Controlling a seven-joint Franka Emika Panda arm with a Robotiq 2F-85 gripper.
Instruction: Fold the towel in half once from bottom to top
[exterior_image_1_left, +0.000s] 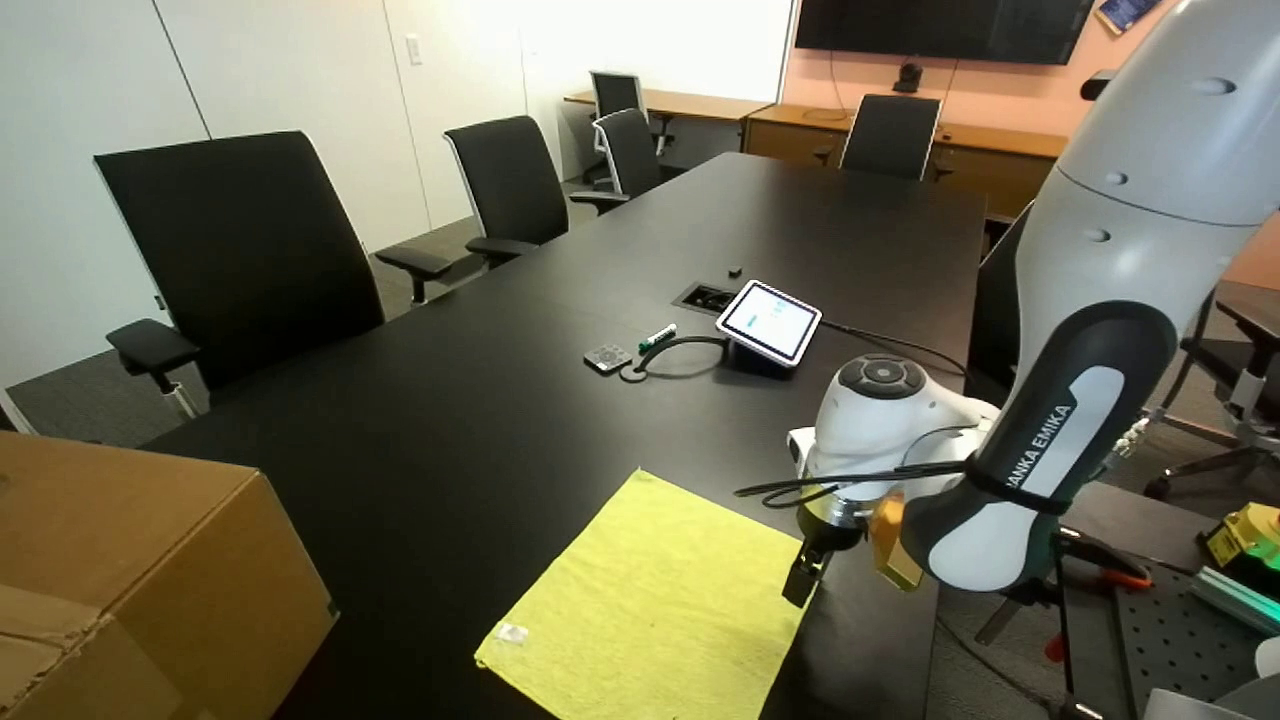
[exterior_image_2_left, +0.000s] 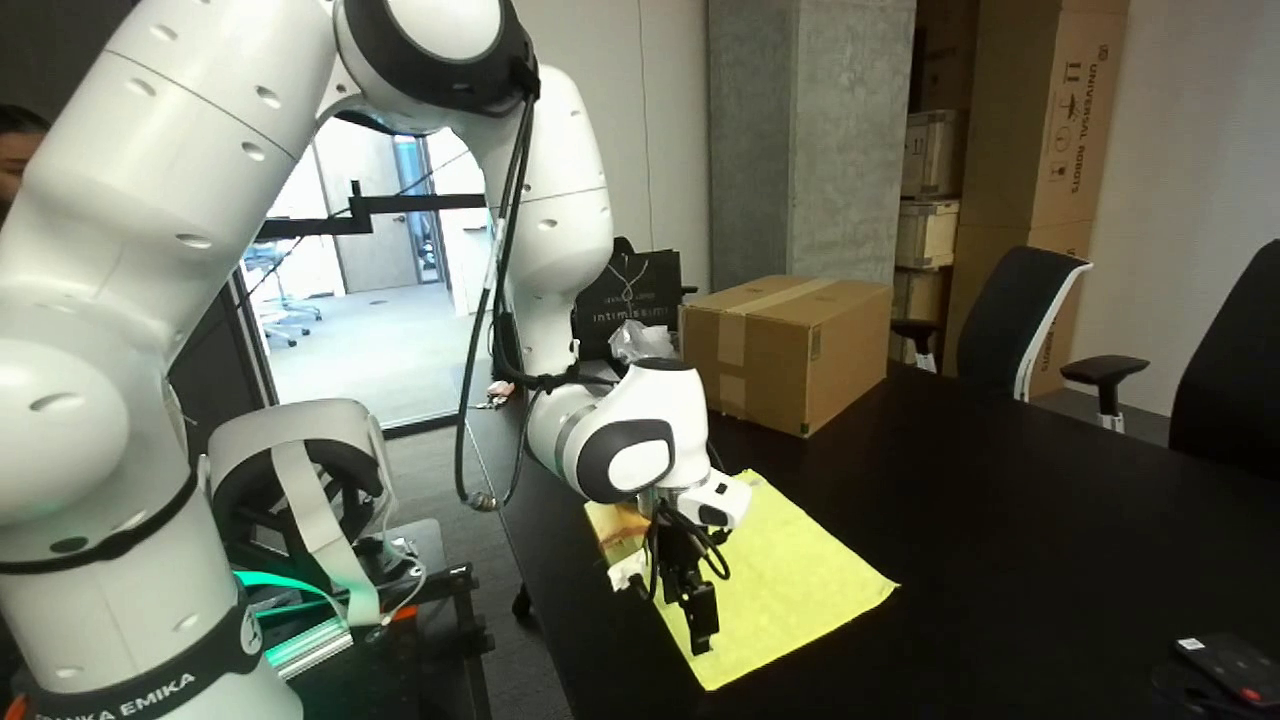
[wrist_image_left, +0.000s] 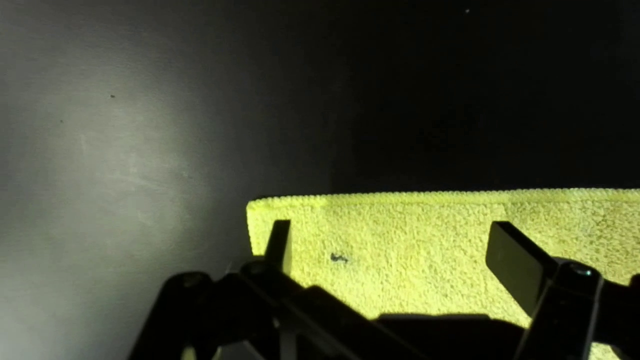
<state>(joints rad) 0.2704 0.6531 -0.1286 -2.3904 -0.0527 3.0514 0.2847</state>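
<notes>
Firstly, at the left of an exterior view: one brown cardboard box (exterior_image_1_left: 215, 590), which stood on the black desk (exterior_image_1_left: 430, 470). Next, one yellow-green towel (exterior_image_1_left: 655, 600), which lay flat and unfolded on the desk, to the right of the box. Beyond the towel lay one dark square pad (exterior_image_1_left: 607, 358) and one green-and-white marker (exterior_image_1_left: 657, 338); beside them stood one white-framed tablet (exterior_image_1_left: 768, 322), tilted, its screen lit. Then one claw (wrist_image_left: 391, 235), which pointed down over the towel near a corner; its two fingers (wrist_image_left: 515, 272) stood wide apart, as the wrist view showed, and held nothing. Whether the tips touched the towel could not be told. Lastly, at the right, one white robot arm (exterior_image_1_left: 1120, 260), which carried the claw.
</notes>
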